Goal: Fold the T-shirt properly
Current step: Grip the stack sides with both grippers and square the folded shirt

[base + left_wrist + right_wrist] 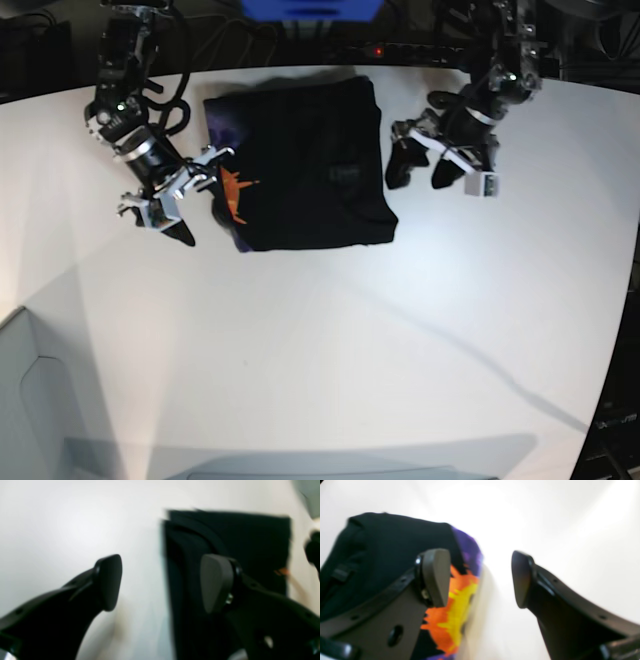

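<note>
The T-shirt (300, 165) lies as a compact dark rectangle toward the far edge of the white tabletop (330, 340), and it looks close to fully folded, so I'd judge both arms are flanking it rather than working it. The left gripper (420, 165) hangs just beside the T-shirt's edge, jaws spread wide and holding nothing. On the T-shirt's opposite side, the right gripper (190, 195) is released too, empty, its fingers near the printed edge.

The base view gives the whole layout: T-shirt between the two grippers, edges fairly square. The right wrist view adds what that view barely hints at: the orange, yellow and purple print (455, 597) curling out at the fold's edge. The left wrist view, blurred, shows stacked layers along the T-shirt's near side.
</note>
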Robot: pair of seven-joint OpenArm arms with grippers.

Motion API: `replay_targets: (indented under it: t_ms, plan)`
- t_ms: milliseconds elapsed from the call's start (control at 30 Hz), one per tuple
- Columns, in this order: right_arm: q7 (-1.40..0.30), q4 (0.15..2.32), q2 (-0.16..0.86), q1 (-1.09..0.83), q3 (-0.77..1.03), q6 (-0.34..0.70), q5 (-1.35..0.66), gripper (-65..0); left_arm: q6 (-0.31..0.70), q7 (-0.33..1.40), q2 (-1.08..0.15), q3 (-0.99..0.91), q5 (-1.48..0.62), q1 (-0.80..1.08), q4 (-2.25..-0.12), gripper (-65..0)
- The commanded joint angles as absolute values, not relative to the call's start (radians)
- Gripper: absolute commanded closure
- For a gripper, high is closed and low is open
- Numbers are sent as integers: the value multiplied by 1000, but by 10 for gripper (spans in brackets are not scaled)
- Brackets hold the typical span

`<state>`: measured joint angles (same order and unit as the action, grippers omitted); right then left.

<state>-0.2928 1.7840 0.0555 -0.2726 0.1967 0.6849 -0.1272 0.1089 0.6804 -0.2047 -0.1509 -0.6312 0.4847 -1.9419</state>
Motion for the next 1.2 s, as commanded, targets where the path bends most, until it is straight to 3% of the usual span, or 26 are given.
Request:
replay_targets:
  t_ms: [0,267,533,600,833,867,933,1000,1167]
  plan:
    - [-265,1801,62,-269,206,698,-145,-389,110,671,-213,-131,-636,473,-1926,-476]
    - [-269,1799,64,-274,245,698,-142,-389,111,670,-203,-13,-647,406,-1739,-473]
    - [-340,1799,64,-268,265,698,-142,-389,113,670,-202,47,-648,372,-1710,-454]
    - [-340,1799,64,-266,265,698,-142,-389,113,670,-202,44,-648,372,-1710,-381]
    - [-340,1805,59,-263,280,698,-142,-385,113,670,-202,44,-648,344,-1626,-35]
    - [-340,1807,58,-263,277,698,-143,-384,113,670,-202,44,-648,343,-1615,0]
    - [-340,1807,45,-243,249,698,-143,-373,113,670,-202,44,-648,334,-1603,0]
    - [-340,1805,35,-231,228,698,-143,-314,113,670,-202,45,-648,332,-1598,-2]
    - [-340,1805,-8,-191,174,698,-145,-27,113,670,-205,45,-647,332,-1598,0]
